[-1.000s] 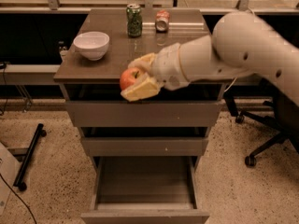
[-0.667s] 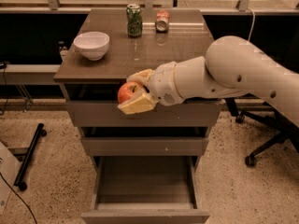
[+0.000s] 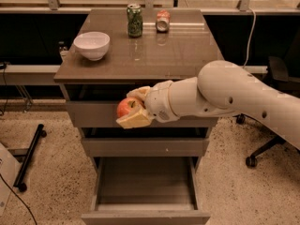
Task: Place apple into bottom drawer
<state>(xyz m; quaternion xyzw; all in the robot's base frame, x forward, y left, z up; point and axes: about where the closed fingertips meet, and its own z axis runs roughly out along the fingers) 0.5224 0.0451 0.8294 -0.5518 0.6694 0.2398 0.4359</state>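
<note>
My gripper (image 3: 133,108) is shut on the red-orange apple (image 3: 126,107), with pale fingers above and below it. It holds the apple in front of the top drawer's face, just below the countertop edge. The bottom drawer (image 3: 145,184) stands pulled open below, its flat tray showing nothing inside. The apple hangs above the drawer's left half, well above it. My white arm reaches in from the right.
On the brown countertop (image 3: 178,50) stand a white bowl (image 3: 92,44) at the left, a green can (image 3: 134,19) and a red-and-white can (image 3: 162,20) lying at the back. A chair base (image 3: 262,149) is at the right, a black stand (image 3: 28,156) at the left.
My arm has lowered, taking the apple down from the countertop's front edge to in front of the top drawer's face.
</note>
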